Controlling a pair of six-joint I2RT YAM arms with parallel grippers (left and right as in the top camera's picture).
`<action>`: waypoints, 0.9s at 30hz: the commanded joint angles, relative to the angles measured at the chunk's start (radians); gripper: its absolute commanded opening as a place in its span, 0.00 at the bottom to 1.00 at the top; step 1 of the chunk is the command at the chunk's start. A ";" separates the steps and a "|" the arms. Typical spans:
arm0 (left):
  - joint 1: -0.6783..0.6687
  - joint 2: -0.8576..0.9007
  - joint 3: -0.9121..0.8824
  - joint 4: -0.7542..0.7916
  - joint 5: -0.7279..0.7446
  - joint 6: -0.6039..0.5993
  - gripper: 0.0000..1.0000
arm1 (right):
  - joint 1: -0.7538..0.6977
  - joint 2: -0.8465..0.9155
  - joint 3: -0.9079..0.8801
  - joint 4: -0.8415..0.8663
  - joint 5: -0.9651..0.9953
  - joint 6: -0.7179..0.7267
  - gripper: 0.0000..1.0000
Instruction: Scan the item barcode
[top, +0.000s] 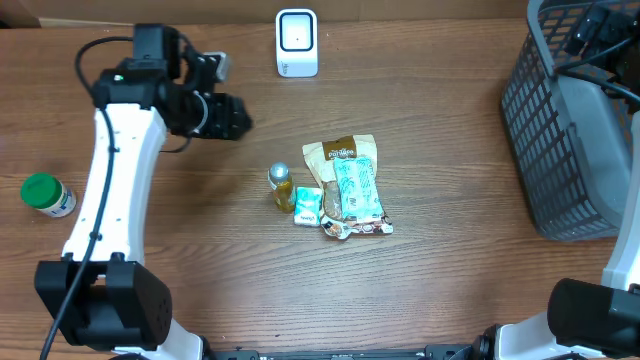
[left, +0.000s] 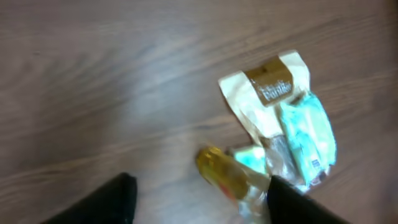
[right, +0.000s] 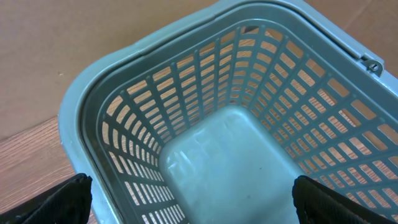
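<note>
Black fingers of the left gripper (left: 199, 190) apart, empty (right gripper (right: 191, 183) likewise, wide over the basket (right: 81, 118)). Just beyond, toward the middle of the tabletop (top: 200, 260): amber bottle (left: 227, 177) standing upright beside the packets (left: 273, 93); left gripper far nearer.

You see the whole bench (top: 420, 290) from overhead; left wrist view shares its packets (top: 345, 185), nearer; right wrist looks down into the basket (right: 217, 162).

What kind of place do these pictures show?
Probably a mock shop checkout on a wooden table: a white barcode scanner, a grey shopping basket, and a small pile of packaged goods.
</note>
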 joint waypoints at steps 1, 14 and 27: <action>-0.040 0.013 -0.003 -0.033 -0.034 0.046 0.72 | 0.000 -0.010 0.018 0.004 0.010 0.004 1.00; -0.238 0.013 -0.003 -0.069 -0.155 0.167 0.69 | 0.000 -0.010 0.018 0.004 0.010 0.004 1.00; -0.308 0.022 -0.007 -0.124 -0.263 0.055 0.62 | 0.000 -0.010 0.018 0.004 0.010 0.004 1.00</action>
